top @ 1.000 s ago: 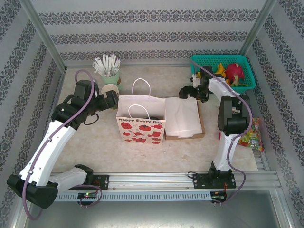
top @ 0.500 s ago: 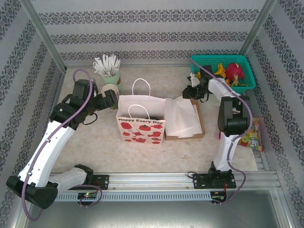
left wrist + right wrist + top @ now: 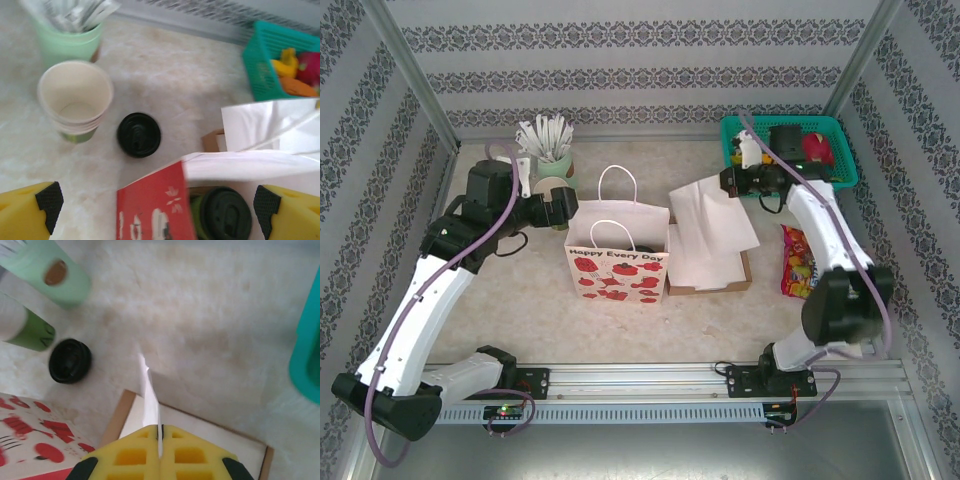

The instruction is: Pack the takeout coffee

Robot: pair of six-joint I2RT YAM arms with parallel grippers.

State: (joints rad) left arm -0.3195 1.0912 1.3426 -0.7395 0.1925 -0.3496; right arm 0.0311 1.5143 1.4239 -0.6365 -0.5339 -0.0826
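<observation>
Surface [image 3: 530, 310] lies open along its near edge; left pincer [image 3: 157, 200] gapes empty; right pincer [image 3: 160, 432] clamps a white sheet [image 3: 150, 397].

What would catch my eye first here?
The white bag with red print stands mid-table, a lidded cup inside it. Beside it, the right claw pinches a white sheet over a tray. A teal basket of fruit sits far right.
</observation>
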